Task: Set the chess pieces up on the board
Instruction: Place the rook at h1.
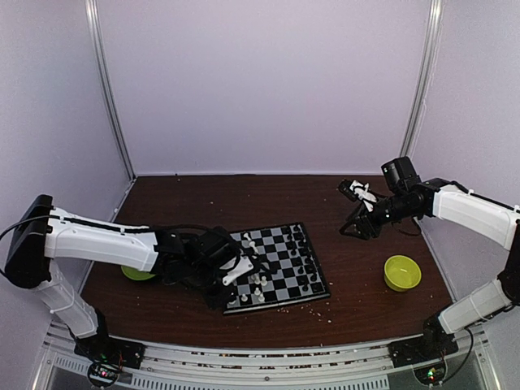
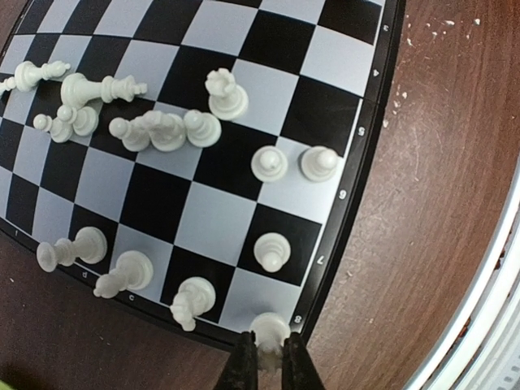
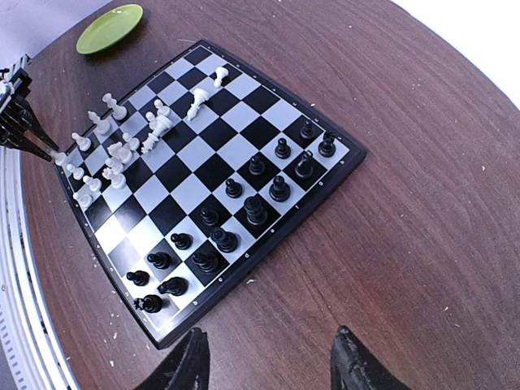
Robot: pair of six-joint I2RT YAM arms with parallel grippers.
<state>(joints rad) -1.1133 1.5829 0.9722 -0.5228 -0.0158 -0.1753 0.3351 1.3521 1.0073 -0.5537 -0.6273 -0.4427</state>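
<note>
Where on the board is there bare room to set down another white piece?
On the board, the middle band of squares between the white pieces and the black pieces is bare. The white side is crowded, with several pieces toppled in a clump; the black side's two rows look full.

High rear overview; left wrist close, right wrist farther, all on the board (image 1: 280,248)

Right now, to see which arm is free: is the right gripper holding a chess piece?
No: the right wrist view shows the right gripper open above the table beside the board, nothing between its fingers.
</note>
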